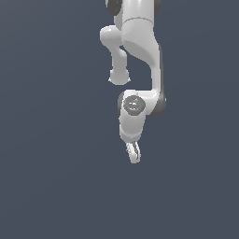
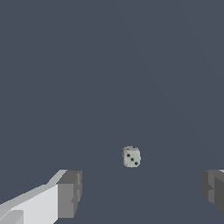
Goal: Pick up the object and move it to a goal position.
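Note:
In the wrist view the object [image 2: 131, 157] is a small pale grey-white cube with dark dots, like a die, lying on the dark grey floor. It sits in the wide gap between my two grey fingertips [image 2: 70, 192], nearer the middle and a little ahead of them, touching neither. My gripper [image 2: 142, 192] is open and holds nothing. In the exterior view the white arm reaches down and the gripper [image 1: 134, 155] points at the floor; the object does not show there.
A uniform dark grey floor [image 1: 56, 177] fills both views. The arm's white links and wrist joint [image 1: 133, 104] stand above the gripper. No other objects or goal marker show.

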Robot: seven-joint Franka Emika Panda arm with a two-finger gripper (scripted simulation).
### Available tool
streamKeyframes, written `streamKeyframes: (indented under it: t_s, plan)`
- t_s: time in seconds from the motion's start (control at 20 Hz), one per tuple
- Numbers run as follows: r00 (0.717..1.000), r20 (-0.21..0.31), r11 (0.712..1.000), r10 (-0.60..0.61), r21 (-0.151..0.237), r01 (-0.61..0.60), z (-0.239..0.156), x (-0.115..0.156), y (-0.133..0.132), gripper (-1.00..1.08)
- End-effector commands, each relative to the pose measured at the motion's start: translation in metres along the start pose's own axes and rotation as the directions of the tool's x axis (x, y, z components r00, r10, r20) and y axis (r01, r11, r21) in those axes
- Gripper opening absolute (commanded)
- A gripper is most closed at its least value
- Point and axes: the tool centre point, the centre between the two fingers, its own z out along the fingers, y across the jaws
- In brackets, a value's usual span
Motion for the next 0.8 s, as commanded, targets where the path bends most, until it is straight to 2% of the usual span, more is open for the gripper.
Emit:
streamKeyframes:
  t_s: [0.0,0.75]
  plan:
    - [1.000,0.000,1.000,0.000,0.000,0.000,0.000,0.000,0.000,1.00]
    - [1.000,0.000,1.000,0.005,0.000,-0.005,0.050,0.000,0.000,1.00]
